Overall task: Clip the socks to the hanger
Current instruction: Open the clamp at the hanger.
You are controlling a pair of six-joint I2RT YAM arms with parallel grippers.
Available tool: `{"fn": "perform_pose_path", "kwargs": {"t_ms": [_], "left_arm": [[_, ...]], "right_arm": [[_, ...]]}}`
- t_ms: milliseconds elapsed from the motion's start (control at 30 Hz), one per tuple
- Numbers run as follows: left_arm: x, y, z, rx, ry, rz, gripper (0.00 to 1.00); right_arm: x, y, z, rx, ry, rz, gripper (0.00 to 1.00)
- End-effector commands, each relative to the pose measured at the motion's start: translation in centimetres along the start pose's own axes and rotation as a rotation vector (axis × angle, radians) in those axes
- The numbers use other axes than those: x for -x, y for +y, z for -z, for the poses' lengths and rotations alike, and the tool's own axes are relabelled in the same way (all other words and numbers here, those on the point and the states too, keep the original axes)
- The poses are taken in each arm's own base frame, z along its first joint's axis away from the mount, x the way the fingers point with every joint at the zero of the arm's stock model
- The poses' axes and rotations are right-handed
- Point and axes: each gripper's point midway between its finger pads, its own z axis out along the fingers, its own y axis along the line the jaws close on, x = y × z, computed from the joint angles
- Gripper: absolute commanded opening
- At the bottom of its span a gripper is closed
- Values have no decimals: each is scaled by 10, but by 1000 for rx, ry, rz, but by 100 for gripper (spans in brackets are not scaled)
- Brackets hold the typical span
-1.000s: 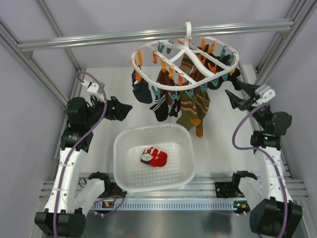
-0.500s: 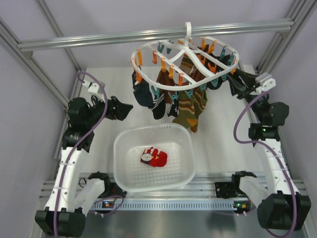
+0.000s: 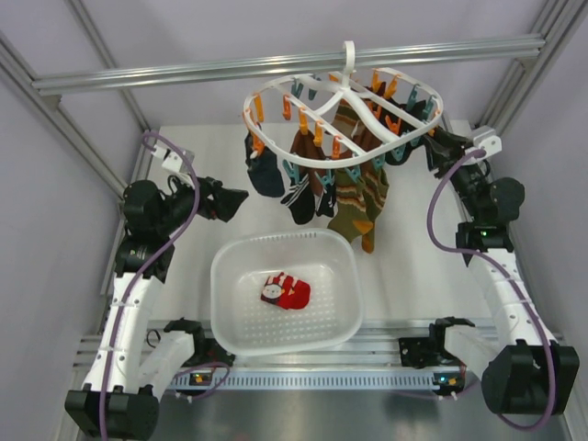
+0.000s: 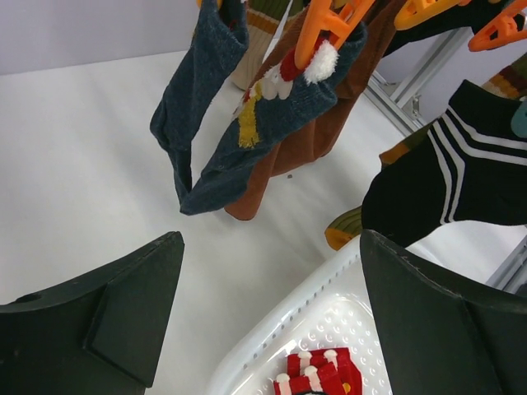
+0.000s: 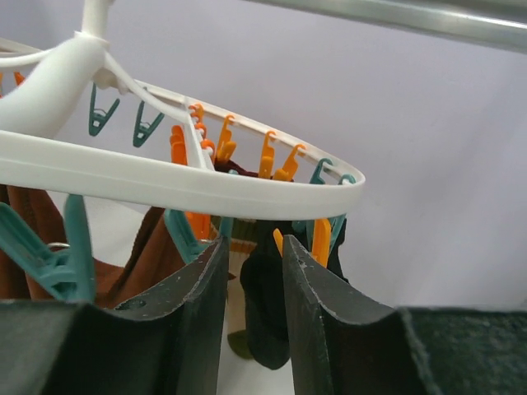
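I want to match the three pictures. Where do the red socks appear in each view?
Top external: the red socks lie in the white basket, below the centre.
Left wrist: at the bottom edge, right of centre, inside the basket.
Right wrist: not in it.
Shared landmark: the orange clips, seen in all three.
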Motion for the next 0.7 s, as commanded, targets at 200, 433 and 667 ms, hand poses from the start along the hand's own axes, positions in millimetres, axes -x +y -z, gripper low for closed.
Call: {"fn": "perform_pose_path", "kwargs": {"t_ms": [200,433,667], "left_arm": [[28,-23,4,-104,-89,-120,92],[29,-24,5,-104,-95,-120,92],[30,-26,6,-113,-95,-130,92]], "right_arm": [[18,-8,-15,-21,-49,7,32],[24,10,-14,27,-69,-18,32],[23,17,-9,53,-68,-28,31]]}}
